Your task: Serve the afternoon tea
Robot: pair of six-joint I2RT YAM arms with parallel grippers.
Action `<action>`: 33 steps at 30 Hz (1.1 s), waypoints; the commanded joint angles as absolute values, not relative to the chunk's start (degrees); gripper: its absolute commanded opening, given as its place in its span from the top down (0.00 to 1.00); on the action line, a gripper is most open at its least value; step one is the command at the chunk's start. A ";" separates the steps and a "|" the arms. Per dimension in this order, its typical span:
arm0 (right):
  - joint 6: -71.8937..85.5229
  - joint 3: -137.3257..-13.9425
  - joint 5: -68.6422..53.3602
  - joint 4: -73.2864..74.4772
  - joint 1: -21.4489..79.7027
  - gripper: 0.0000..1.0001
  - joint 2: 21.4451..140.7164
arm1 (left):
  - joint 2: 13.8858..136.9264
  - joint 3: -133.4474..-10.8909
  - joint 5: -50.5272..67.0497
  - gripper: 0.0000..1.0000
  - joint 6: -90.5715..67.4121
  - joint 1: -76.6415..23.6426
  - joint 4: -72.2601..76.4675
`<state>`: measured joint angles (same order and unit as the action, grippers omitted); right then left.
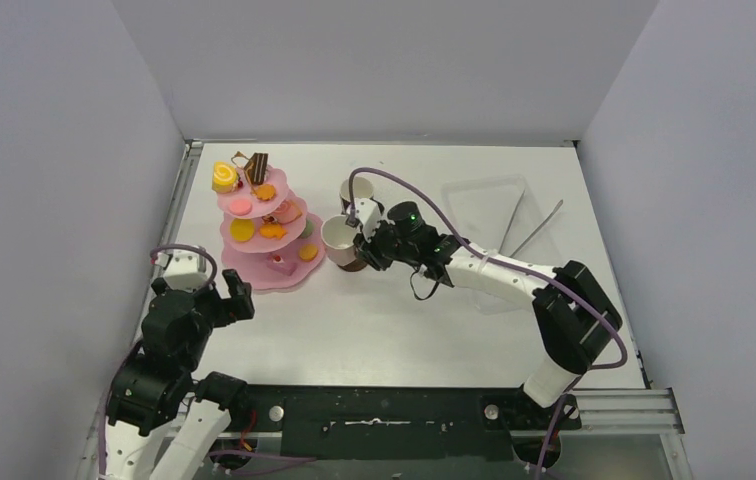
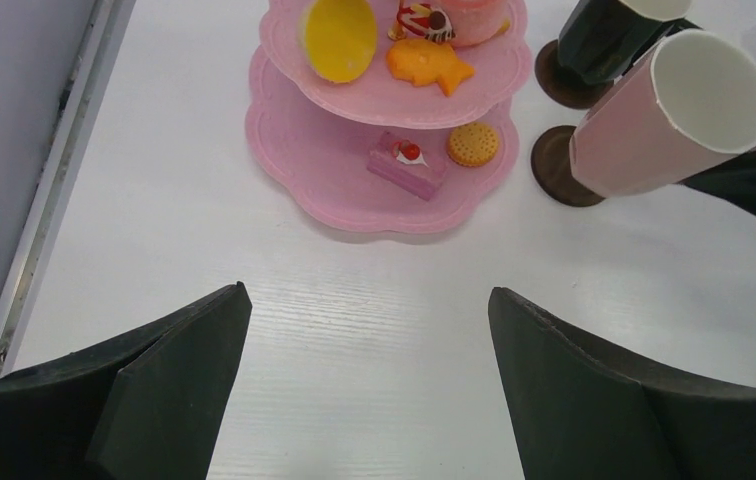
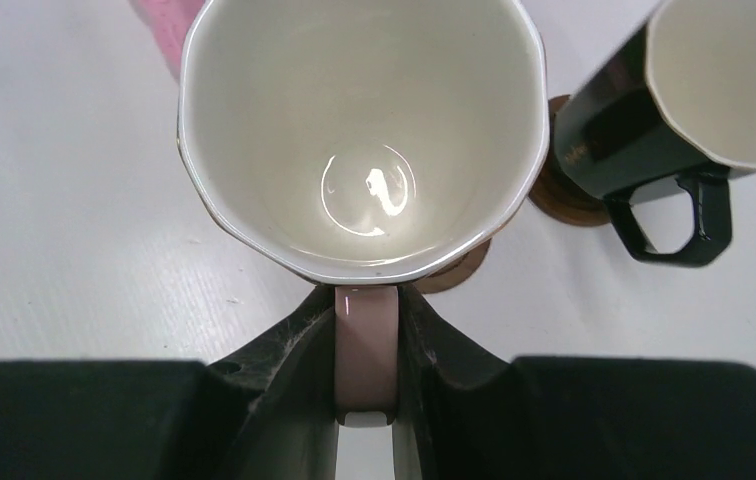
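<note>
— Where do we have the pink mug?
— In our right gripper. Its fingers pinch the mug's handle from both sides. The mug is held in the air, its foot above the table close to the nearer brown coaster
— And the black mug?
— Upright on the other coaster, just beyond the pink one, its handle pointing back toward our right wrist
— The stand?
— The pink three-tier stand is just left of both mugs, on the far left part of the table. Toy pastries sit on every tier. On the lowest we see a pink cake slice beside a round biscuit. On the tier above are a yellow oval and an orange fish-shaped piece
— Our left gripper?
— Held above bare table short of the stand, fingers spread wide, holding nothing
— Anything else we see?
— A clear tray at the far right, with metal tongs at its right edge, well apart from the stand
</note>
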<state>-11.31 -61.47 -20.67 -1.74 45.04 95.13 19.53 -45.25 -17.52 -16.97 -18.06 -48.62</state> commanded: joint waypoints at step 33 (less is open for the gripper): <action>-3.43 -60.19 -16.83 -19.48 40.78 1.00 102.05 | 24.70 -45.00 -10.90 0.03 -12.98 -18.19 -42.72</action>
<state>-4.82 -59.31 -15.44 -7.70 41.17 102.02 25.23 -44.51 -11.66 -14.15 -18.06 -46.48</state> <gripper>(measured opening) 0.200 0.973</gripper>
